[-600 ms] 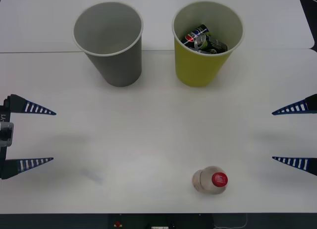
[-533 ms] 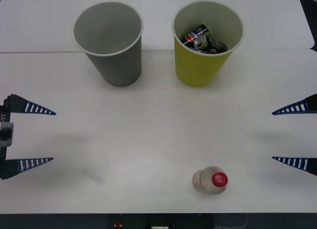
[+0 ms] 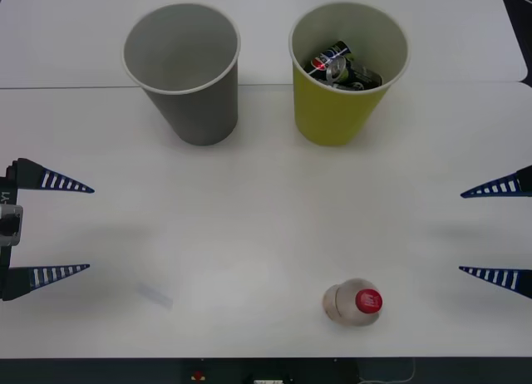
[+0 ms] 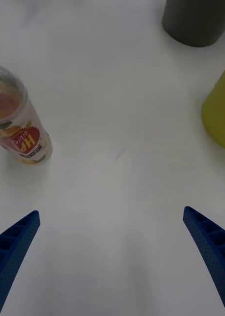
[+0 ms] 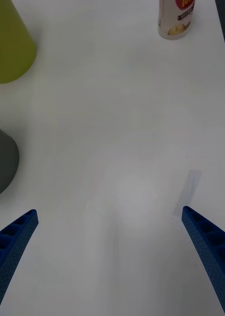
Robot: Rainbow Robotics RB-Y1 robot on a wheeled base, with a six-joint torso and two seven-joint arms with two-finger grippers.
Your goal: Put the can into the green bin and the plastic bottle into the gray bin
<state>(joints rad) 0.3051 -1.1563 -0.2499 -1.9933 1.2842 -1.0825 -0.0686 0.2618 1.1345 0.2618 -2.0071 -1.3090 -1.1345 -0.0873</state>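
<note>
Plastic bottle (image 3: 352,302) was found upright on the worktop (image 3: 266,234) near edge — well apart from the gray bin (image 3: 183,68). Cans (image 3: 342,66) were seen inside the green bin (image 3: 347,72). Left gripper (image 3: 71,228) and right gripper (image 3: 480,232) were held spread apart at the sides.

The gray bin (image 3: 182,71) stands left of the green bin (image 3: 347,71); the plastic bottle (image 3: 352,302) stands nearer, right.

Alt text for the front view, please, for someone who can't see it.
A plastic bottle stands on the white table near its front edge, right of centre. Behind it, the gray bin is on the left and the green bin, holding cans, on the right. The left gripper and right gripper wait open at the sides.
</note>
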